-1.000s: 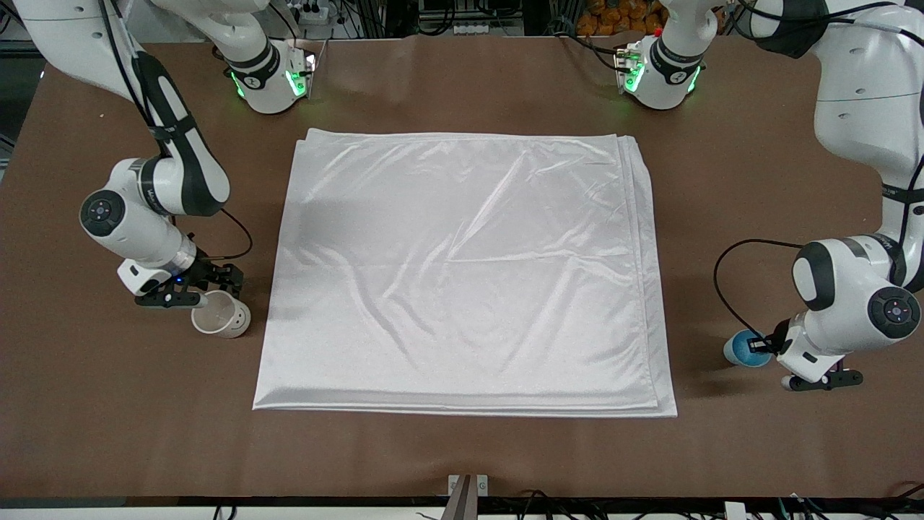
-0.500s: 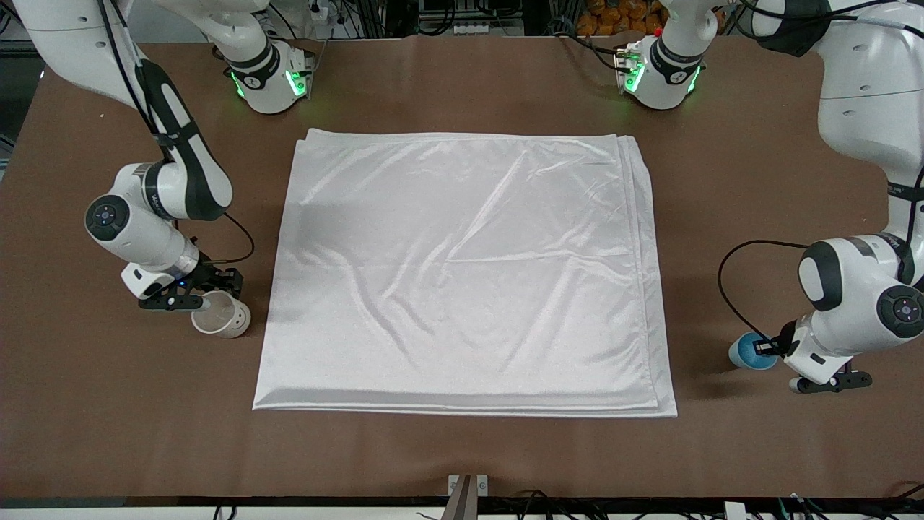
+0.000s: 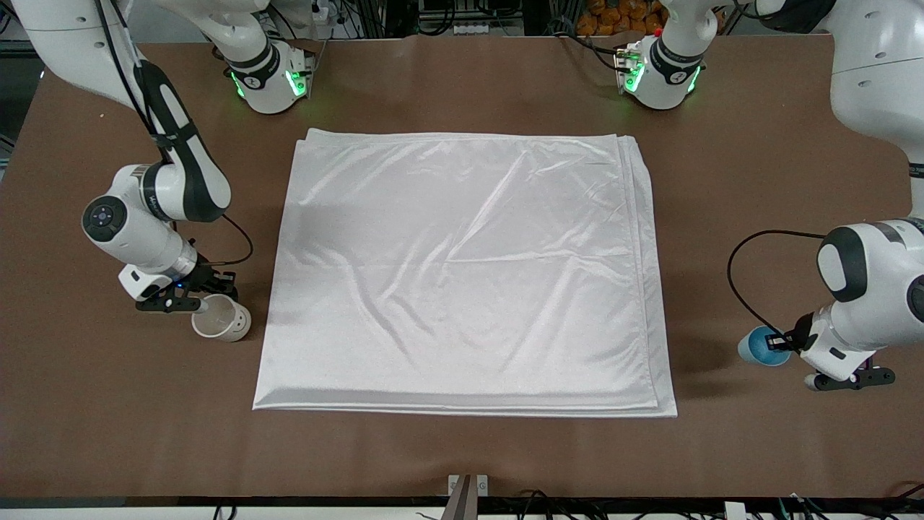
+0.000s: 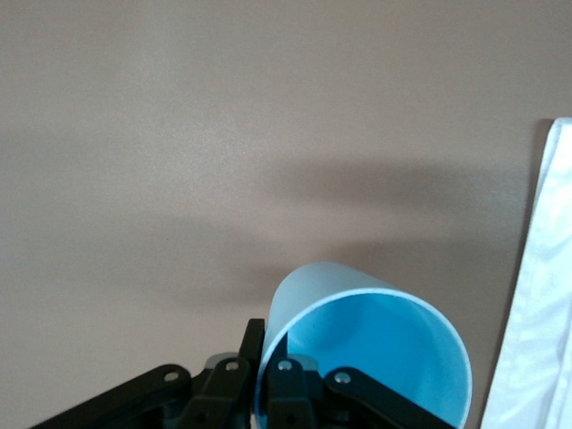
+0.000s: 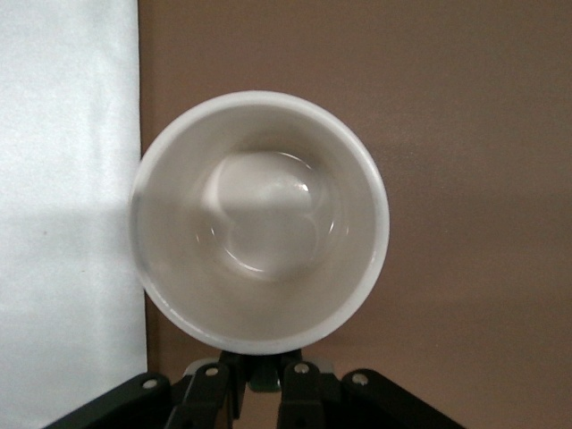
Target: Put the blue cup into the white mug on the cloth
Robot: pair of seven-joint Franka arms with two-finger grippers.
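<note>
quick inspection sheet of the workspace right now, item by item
surface: brown table, bare around the cloth
cloth: white cloth lies flat mid-table, lightly wrinkled, nothing on it
white mug: white mug held upright above the table beside the cloth, toward the right arm's end, empty inside
blue cup: blue cup off the cloth, toward the left arm's end, tipped in the left pincer
clutter: nothing seen
pincers: right pincer shut on the white mug; left pincer shut on the blue cup's rim
cables: black cable loops from the left wrist; another at the right wrist
surroundings: arm bases with green lights along the table's edge
</note>
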